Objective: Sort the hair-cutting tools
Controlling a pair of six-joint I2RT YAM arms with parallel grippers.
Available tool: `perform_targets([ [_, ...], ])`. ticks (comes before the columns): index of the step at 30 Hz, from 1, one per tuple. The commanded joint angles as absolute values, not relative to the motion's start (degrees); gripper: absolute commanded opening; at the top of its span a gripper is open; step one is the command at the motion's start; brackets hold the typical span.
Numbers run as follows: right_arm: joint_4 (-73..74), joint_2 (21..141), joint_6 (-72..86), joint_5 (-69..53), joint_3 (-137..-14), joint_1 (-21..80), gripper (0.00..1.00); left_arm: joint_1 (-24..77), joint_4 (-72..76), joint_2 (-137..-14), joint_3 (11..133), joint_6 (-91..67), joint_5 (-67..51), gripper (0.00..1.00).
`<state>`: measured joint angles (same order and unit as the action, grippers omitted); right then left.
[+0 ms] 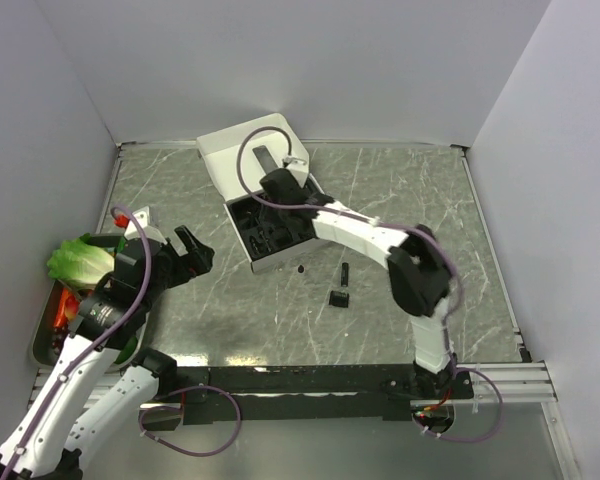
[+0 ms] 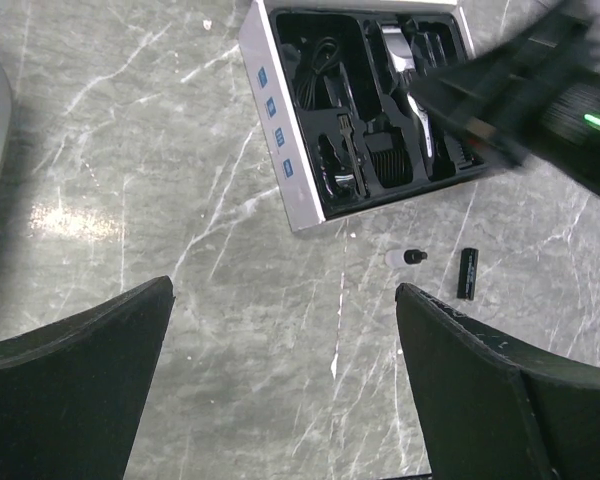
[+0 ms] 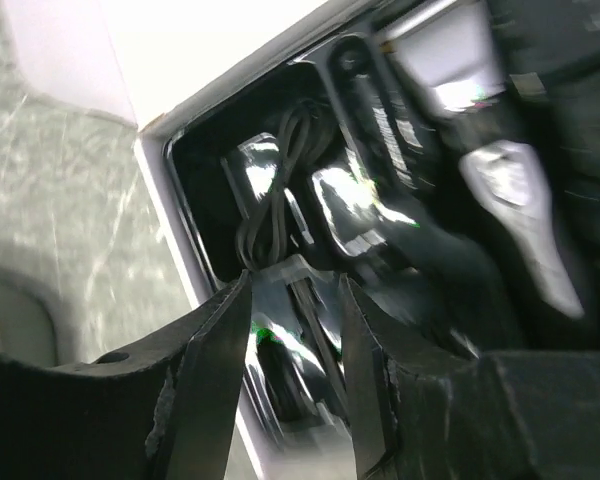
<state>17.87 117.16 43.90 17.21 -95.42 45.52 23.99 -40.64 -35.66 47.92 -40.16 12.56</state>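
Inside the box (image 1: 230, 150) at 11 o'clock, the cord (image 3: 270, 215) lies stowed beyond the right tool's (image 3: 295, 290) parted jaws; the left tool (image 2: 285, 300) is spread empty. The black pieces (image 1: 338, 297) at the box's 5 o'clock are probably needed next.

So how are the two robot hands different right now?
The left gripper is wide open; the right gripper has its fingers closer together, clear of the black cord. The left gripper hangs over the table; the right gripper is down at the white box. Both have black fingers.
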Motion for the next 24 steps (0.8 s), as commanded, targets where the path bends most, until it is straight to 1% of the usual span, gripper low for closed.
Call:
perform_targets([
  [1,20.91,102.67,36.05,23.81,-87.99,46.23,0.5,24.08,-40.69,-34.63,50.98,-39.9,14.33,0.99],
  [2,21.96,99.61,34.21,24.95,-86.59,46.06,0.51,24.08,-40.69,-34.54,51.15,-39.73,14.59,1.0],
  [7,32.33,92.38,32.69,28.74,-77.36,46.05,0.52,24.08,-40.61,-34.01,50.98,-39.38,14.94,0.99],
  [10,33.66,86.68,34.01,29.62,-70.16,45.53,0.52,24.08,-40.08,-33.58,50.63,-39.37,14.15,0.99],
  [15,32.61,83.06,34.98,27.86,-60.67,42.2,0.51,24.08,-38.94,-33.57,49.83,-38.85,10.64,0.99],
  [17,31.03,82.09,34.98,25.76,-58.81,40.96,0.51,24.08,-38.67,-33.49,49.75,-38.76,10.37,0.99],
  [18,30.5,81.83,34.98,24.62,-57.23,40.26,0.51,24.08,-38.58,-33.4,49.66,-38.67,10.37,0.97],
  [20,29.53,81.47,34.28,21.81,-55.82,38.24,0.51,24.08,-38.67,-33.49,49.48,-38.5,10.37,0.97],
  [24,33.13,81.65,32.09,22.85,-56.77,37.53,0.52,24.08,-38.85,-33.31,49.4,-38.41,10.28,0.97],
])
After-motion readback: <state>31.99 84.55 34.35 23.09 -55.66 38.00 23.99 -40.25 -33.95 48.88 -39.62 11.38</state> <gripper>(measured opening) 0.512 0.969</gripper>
